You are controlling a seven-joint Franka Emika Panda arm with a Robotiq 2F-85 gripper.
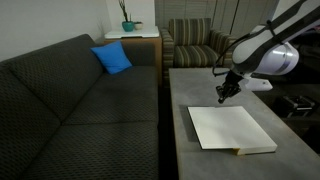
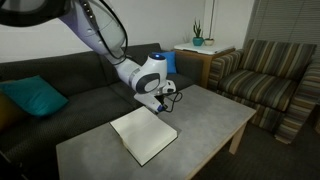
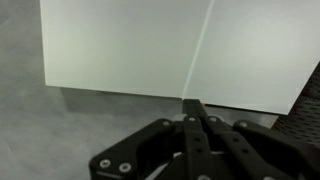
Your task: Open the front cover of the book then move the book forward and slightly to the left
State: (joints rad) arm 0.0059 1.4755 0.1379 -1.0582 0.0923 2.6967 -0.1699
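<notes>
Half done, by my read: book lies flat mid-table, white faces up w/ a crease, so cover looks open. Gripper sits low over table, fingers pinched together, nothing btwn them, tips at book's edge by the crease. Left to do: slide book fwd & slightly left.

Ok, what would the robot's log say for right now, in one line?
book: open, white pages up, flat on table | gripper: shut, tips at book's edge | next, probably: slide book
</notes>
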